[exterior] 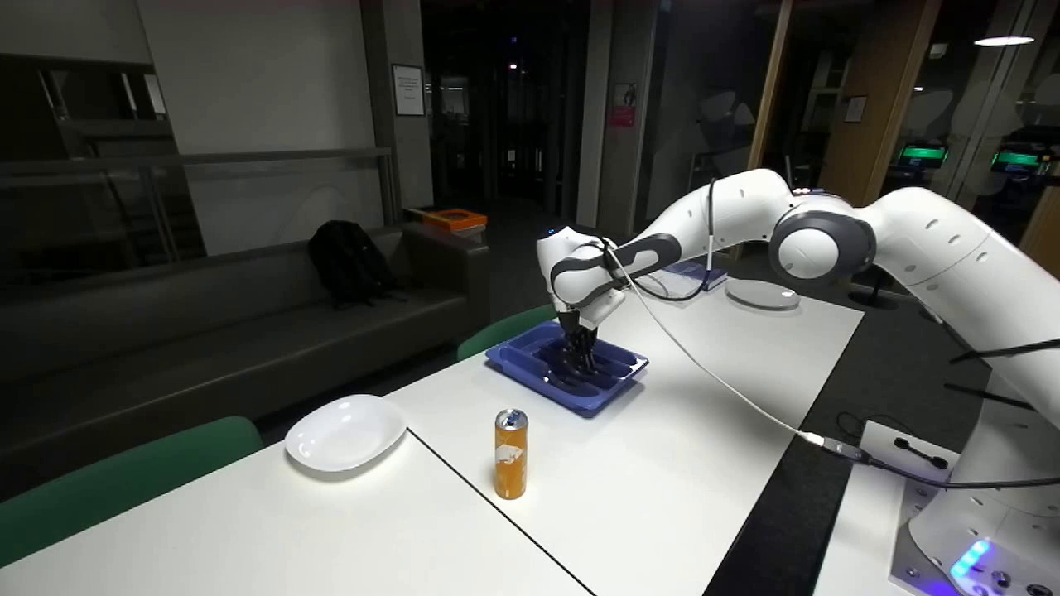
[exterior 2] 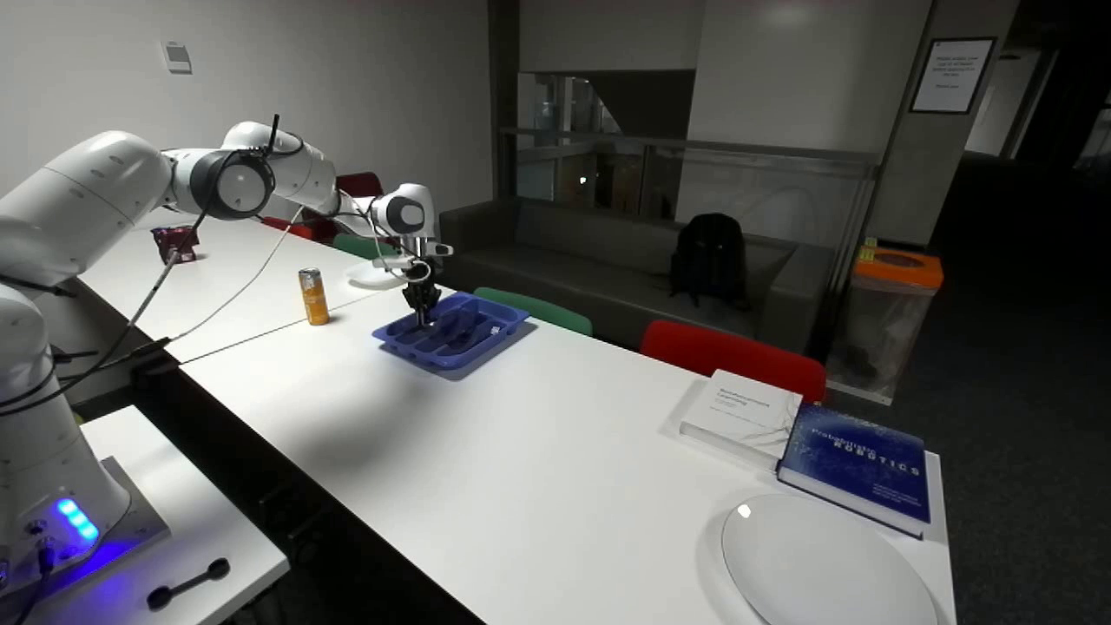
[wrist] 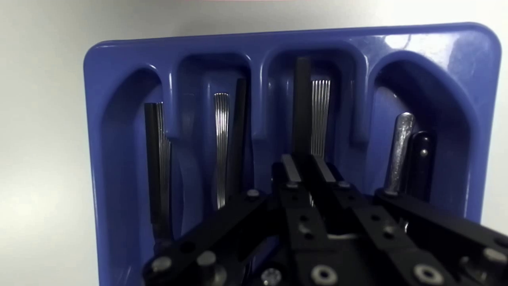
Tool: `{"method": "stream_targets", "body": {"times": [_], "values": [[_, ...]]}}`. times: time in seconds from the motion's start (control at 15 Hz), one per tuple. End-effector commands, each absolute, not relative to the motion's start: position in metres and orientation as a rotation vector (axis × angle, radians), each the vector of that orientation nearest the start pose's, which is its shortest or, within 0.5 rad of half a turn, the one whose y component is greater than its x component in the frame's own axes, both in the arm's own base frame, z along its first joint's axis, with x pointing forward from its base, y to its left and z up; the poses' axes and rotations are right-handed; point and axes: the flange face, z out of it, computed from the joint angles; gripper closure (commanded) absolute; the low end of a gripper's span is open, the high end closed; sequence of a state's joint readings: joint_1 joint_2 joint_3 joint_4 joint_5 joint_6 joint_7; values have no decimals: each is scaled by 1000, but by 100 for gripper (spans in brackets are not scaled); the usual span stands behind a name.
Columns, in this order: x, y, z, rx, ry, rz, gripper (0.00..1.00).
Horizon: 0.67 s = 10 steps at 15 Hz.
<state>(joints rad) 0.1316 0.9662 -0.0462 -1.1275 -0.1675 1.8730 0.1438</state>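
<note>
The gripper is pointed down into a blue tray, and its fingers are drawn almost together. The narrow gap between them is filled by a black handle, which appears to be clasped; the rest of that piece is covered by the gripper, so its kind cannot be told. In the wrist view the black handle is seen lengthwise in the third of four compartments from the left, with ribbed silver handles just beside it. The other compartments are also occupied by cutlery: silver and black pieces are laid side by side in the two to the left, and a plain silver handle is laid beside a riveted black handle at far right.

The tray is set on a white table, where an orange can is stood upright, apart from the tray. A white dish is placed near the table edge on the sofa side. In an exterior view a plate is seen near two books. In both exterior views a dark sofa with a backpack on it is shown behind the table.
</note>
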Motion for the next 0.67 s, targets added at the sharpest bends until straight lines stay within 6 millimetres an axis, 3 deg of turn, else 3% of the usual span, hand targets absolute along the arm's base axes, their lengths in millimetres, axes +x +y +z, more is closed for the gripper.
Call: {"method": "stream_targets", "body": {"times": [0.0, 0.53, 0.6], "values": [[744, 59, 205, -3332, -38, 338, 97], [743, 55, 194, -3329, -37, 366, 97], [742, 55, 193, -3330, -34, 369, 63]]}}
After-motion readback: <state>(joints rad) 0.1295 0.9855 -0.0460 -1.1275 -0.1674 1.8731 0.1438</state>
